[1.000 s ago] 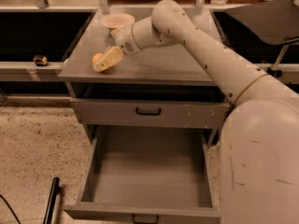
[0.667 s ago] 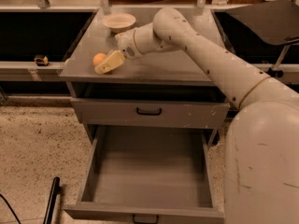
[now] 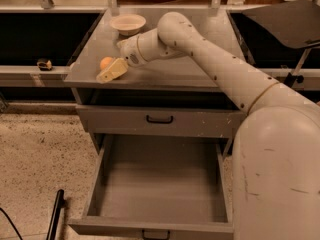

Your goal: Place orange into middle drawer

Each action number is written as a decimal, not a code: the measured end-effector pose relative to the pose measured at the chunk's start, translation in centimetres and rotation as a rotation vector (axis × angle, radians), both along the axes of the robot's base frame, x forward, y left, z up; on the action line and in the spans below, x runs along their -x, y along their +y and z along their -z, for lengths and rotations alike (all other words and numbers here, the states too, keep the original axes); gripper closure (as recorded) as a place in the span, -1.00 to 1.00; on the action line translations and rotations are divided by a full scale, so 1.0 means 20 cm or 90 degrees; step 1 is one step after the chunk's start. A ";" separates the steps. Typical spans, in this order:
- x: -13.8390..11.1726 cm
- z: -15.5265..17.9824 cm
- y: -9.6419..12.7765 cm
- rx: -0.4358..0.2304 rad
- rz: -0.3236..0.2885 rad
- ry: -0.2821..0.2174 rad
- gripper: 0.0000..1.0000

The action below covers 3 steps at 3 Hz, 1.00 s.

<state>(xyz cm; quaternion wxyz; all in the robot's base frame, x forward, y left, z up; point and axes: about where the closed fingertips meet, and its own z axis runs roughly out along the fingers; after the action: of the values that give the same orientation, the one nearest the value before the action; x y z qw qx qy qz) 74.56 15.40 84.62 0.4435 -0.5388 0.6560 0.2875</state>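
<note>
The orange (image 3: 105, 62) lies on the grey cabinet top (image 3: 165, 71), near its front left corner. My gripper (image 3: 109, 69) is low over the top, right at the orange, with its cream tip across the fruit's near side and touching or nearly touching it. The white arm reaches in from the right. The middle drawer (image 3: 157, 181) is pulled wide open below, a grey box with a bare floor and a dark handle at its front edge.
A shallow cream-white bowl (image 3: 128, 23) stands at the back of the cabinet top. A closed drawer front with a black handle (image 3: 160, 119) sits above the open drawer. A black pole (image 3: 54, 216) lies on the speckled floor at the lower left.
The orange still shows at the gripper's far left side. The gripper has shifted slightly and stays low on the cabinet top.
</note>
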 end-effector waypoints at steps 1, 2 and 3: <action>0.00 0.00 0.00 0.000 -0.001 0.001 -0.65; 0.00 0.00 0.00 0.000 -0.001 0.001 -0.18; 0.00 0.00 0.00 0.000 -0.001 0.001 0.28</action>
<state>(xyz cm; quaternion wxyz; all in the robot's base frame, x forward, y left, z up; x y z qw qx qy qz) 74.53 15.45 84.56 0.4428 -0.5392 0.6559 0.2880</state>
